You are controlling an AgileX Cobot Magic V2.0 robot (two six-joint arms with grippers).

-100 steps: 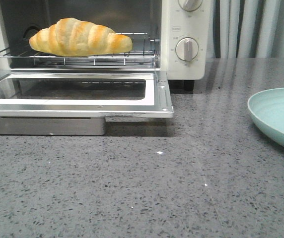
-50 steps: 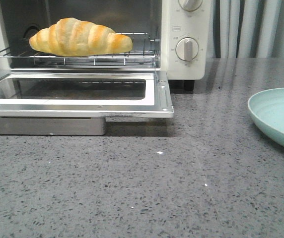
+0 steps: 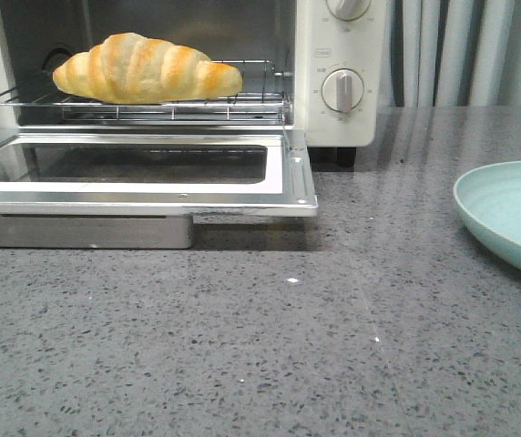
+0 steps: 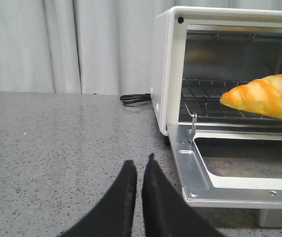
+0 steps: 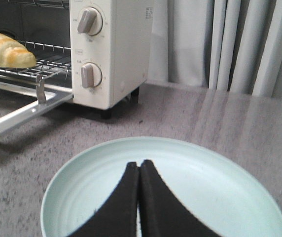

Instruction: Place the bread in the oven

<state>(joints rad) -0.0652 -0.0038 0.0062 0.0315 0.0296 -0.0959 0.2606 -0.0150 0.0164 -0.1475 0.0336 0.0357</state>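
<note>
The golden croissant-shaped bread (image 3: 147, 68) lies on the wire rack inside the cream-white oven (image 3: 338, 118), whose door (image 3: 142, 196) hangs open and flat. The bread also shows in the left wrist view (image 4: 266, 96) and the right wrist view (image 5: 5, 52). My left gripper (image 4: 140, 163) is shut and empty, over the counter left of the oven door (image 4: 200, 177). My right gripper (image 5: 139, 164) is shut and empty, above the mint-green plate (image 5: 220, 187). Neither gripper shows in the front view.
The pale mint-green plate (image 3: 511, 214) sits at the right on the grey speckled counter (image 3: 288, 346). The oven's two knobs (image 3: 342, 89) face front. A black power cord (image 4: 135, 98) lies behind the oven's left side. Grey curtains hang behind.
</note>
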